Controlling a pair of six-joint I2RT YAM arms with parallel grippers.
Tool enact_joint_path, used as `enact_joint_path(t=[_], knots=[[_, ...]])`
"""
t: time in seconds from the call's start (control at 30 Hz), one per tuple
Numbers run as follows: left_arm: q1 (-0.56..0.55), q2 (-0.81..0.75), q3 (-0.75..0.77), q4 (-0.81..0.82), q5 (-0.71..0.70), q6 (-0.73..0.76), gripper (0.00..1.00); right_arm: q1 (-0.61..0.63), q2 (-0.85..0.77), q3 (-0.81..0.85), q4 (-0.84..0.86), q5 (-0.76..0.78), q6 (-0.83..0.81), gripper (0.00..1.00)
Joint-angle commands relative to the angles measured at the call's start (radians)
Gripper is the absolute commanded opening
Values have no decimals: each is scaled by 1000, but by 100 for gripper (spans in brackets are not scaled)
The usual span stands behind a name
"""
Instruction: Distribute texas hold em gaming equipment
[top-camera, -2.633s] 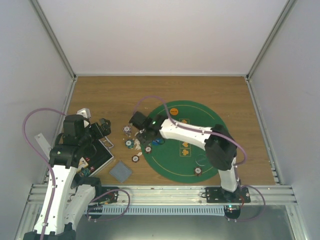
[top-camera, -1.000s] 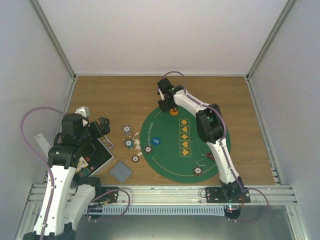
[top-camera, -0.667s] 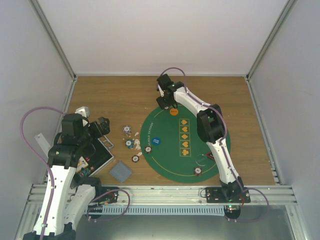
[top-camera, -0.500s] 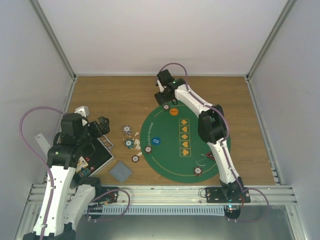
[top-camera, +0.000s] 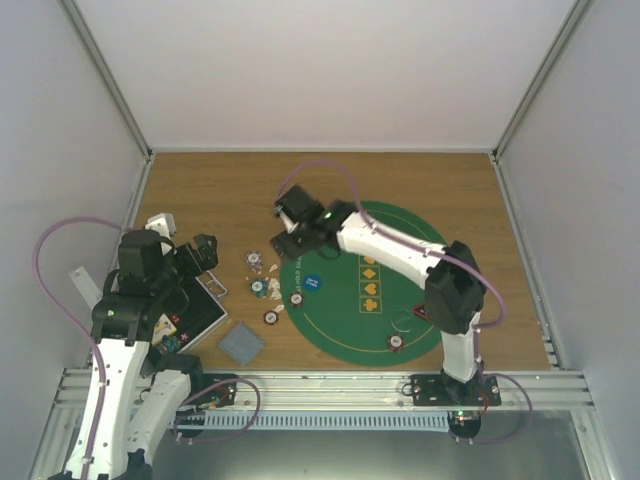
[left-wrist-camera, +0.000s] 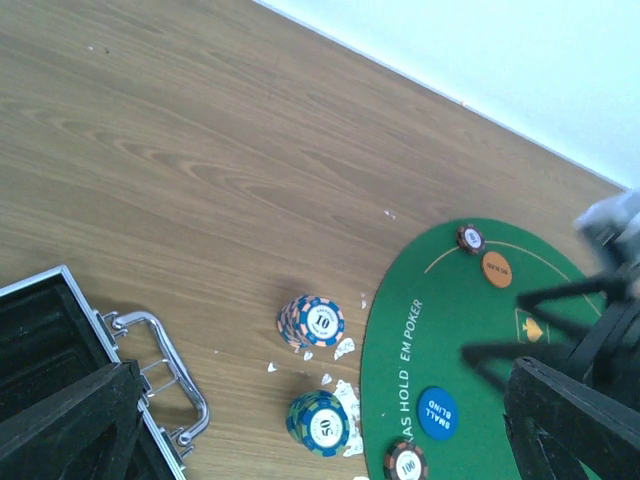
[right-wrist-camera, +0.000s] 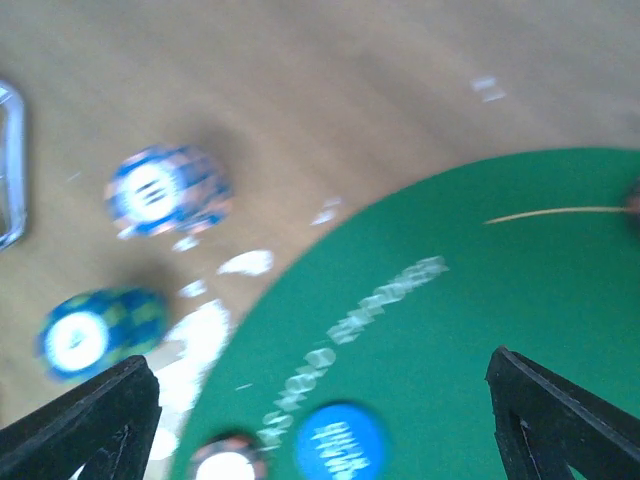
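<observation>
Two poker chip stacks stand on the wood left of the green mat (top-camera: 380, 330): a pink-blue "10" stack (top-camera: 255, 260) (left-wrist-camera: 312, 322) (right-wrist-camera: 165, 192) and a green-blue "50" stack (top-camera: 260, 288) (left-wrist-camera: 320, 424) (right-wrist-camera: 95, 332). A blue disc (top-camera: 313, 283) (left-wrist-camera: 438, 413) (right-wrist-camera: 340, 440) and a "100" chip (top-camera: 296, 298) (left-wrist-camera: 406, 464) lie on the mat's left edge. An orange disc (left-wrist-camera: 497, 268) and a chip (left-wrist-camera: 471, 238) lie at its far edge. My right gripper (top-camera: 286, 242) (right-wrist-camera: 320, 400) hovers open and empty above the mat's left edge. My left gripper (top-camera: 205, 252) (left-wrist-camera: 322, 415) is open and empty above the case.
The open black case (top-camera: 195, 315) (left-wrist-camera: 40, 330) with its metal handle (left-wrist-camera: 165, 370) lies at the left. Grey cards (top-camera: 241, 343), a single chip (top-camera: 271, 317), a clear disc (top-camera: 405, 320), a red-black triangle (top-camera: 418, 313) and a chip (top-camera: 396, 342) lie near the front. White scraps lie around the stacks.
My right gripper went from the chip stacks to the mat's far edge, left a chip beside the orange disc, then swung back over the mat's left edge. The left arm barely moved.
</observation>
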Motion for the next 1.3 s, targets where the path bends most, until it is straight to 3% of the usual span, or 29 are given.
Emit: enact_joint_path(t=[0.0, 0.33, 0.67, 1.27], knots=[[8, -19, 9, 28, -6, -10, 99, 133, 9, -57, 38, 27, 123, 90], [6, -21, 8, 26, 25, -8, 99, 298, 181, 80, 2, 32, 145, 90], [3, -25, 8, 30, 25, 3, 99, 313, 301, 186, -68, 74, 150, 88], [0, -21, 1, 41, 21, 2, 99, 299, 378, 268, -119, 97, 142, 62]])
